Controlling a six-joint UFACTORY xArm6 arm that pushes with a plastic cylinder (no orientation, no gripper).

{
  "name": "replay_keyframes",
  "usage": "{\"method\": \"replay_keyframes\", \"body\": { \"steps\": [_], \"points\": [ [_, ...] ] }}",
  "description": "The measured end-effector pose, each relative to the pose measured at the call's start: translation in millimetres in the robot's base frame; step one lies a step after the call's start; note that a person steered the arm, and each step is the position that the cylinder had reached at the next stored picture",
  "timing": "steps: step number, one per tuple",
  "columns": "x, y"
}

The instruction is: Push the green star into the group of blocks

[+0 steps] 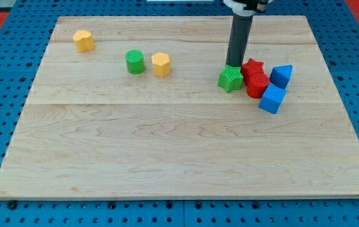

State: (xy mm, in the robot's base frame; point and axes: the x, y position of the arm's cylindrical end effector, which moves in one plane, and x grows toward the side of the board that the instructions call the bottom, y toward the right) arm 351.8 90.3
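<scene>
The green star (230,79) lies right of centre on the wooden board (179,145), touching the left side of a group of blocks. The group holds a red star (253,67), a red cylinder (257,85), a blue block (281,75) and a blue cube (272,99). My tip (233,65) stands at the star's top edge, touching it or nearly so, just left of the red star.
A green cylinder (135,62) and a yellow hexagonal block (160,64) sit side by side left of centre. Another yellow block (84,40) lies near the top left corner. A blue pegboard (3,94) surrounds the board.
</scene>
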Motion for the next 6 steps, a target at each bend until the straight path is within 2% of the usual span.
{"method": "replay_keyframes", "body": {
  "steps": [1, 2, 3, 4, 5, 6],
  "points": [
    [-6.7, -41.0],
    [0.2, -53.2],
    [22.6, -15.7],
    [24.4, -11.4],
    [31.7, -55.3],
    [36.9, -145.3]
  ]
}}
